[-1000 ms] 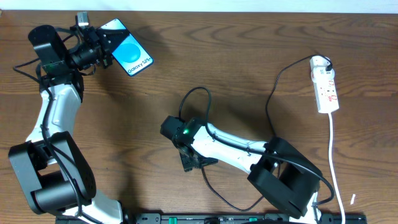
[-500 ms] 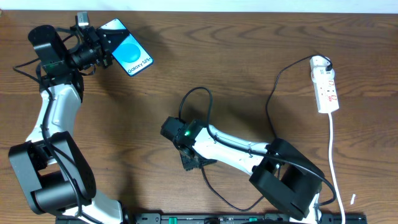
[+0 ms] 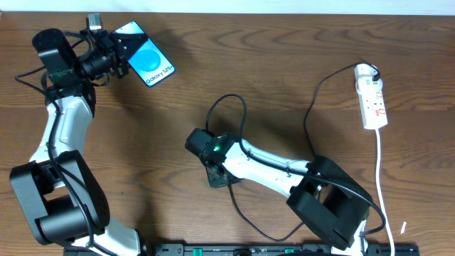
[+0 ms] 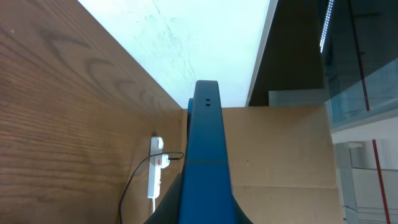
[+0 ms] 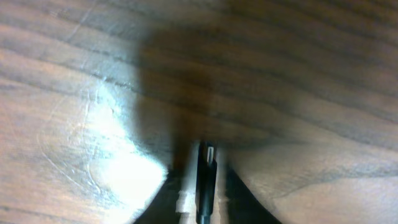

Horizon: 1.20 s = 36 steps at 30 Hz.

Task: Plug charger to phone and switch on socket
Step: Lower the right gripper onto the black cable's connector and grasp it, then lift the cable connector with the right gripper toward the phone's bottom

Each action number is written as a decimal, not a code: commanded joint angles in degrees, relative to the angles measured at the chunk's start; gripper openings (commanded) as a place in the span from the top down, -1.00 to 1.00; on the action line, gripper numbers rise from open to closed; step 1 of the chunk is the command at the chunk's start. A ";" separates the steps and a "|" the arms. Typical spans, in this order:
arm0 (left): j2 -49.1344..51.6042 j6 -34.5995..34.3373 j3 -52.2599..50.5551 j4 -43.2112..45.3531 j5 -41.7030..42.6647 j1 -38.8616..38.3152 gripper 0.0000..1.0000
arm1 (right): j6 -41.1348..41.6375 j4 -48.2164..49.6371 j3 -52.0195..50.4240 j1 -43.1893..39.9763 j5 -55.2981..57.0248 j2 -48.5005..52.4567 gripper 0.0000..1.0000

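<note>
The phone (image 3: 151, 65), its blue screen up, is held off the table at the back left by my left gripper (image 3: 122, 52), which is shut on its near end. In the left wrist view the phone (image 4: 206, 155) shows edge-on between the jaws of the left gripper (image 4: 203, 214). My right gripper (image 3: 220, 177) is down at the table's middle, shut on the charger (image 5: 206, 177) just behind its small metal plug tip. The charger's black cable (image 3: 229, 100) loops in front of that gripper and runs to the white socket (image 3: 373, 98) at the far right.
The socket's white cord (image 3: 382, 178) runs down the right side toward the front edge. Slack charger cable (image 3: 263, 232) curls under the right arm near the front. The socket (image 4: 155, 178) also shows far off in the left wrist view, below a cardboard wall (image 4: 280, 149).
The right gripper's jaws have closed on the charger's plug end. The arm's cable loop behind it has shifted slightly back. The left arm and phone have not moved.
</note>
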 commanded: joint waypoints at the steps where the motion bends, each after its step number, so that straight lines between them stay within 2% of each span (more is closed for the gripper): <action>1: -1.38 0.81 1.46 0.50 0.87 0.00 0.85 | -0.26 -0.83 -2.54 -1.05 2.27 3.65 0.98; 10: -1.38 0.79 1.46 0.50 0.83 0.00 0.85 | -4.79 -1.70 -0.90 -4.33 -5.77 3.63 0.98; 13: -1.38 0.81 1.44 0.50 0.83 0.00 0.85 | -9.84 -3.26 1.55 -7.74 -9.64 3.63 0.98; 16: -1.38 0.81 1.44 0.50 0.81 0.00 0.85 | -21.49 -2.12 4.02 -11.50 -20.13 3.63 0.98; 23: -1.38 0.79 1.44 0.50 0.81 0.00 0.85 | -39.60 4.42 5.62 -17.66 -48.06 3.63 0.98; 31: -1.38 0.81 1.44 0.52 0.57 0.00 0.85 | -45.38 9.86 5.62 -23.54 -64.72 3.63 0.98; 36: -1.38 1.44 1.46 0.52 0.55 0.00 0.85 | -55.80 10.27 5.62 -25.97 -75.03 3.63 0.98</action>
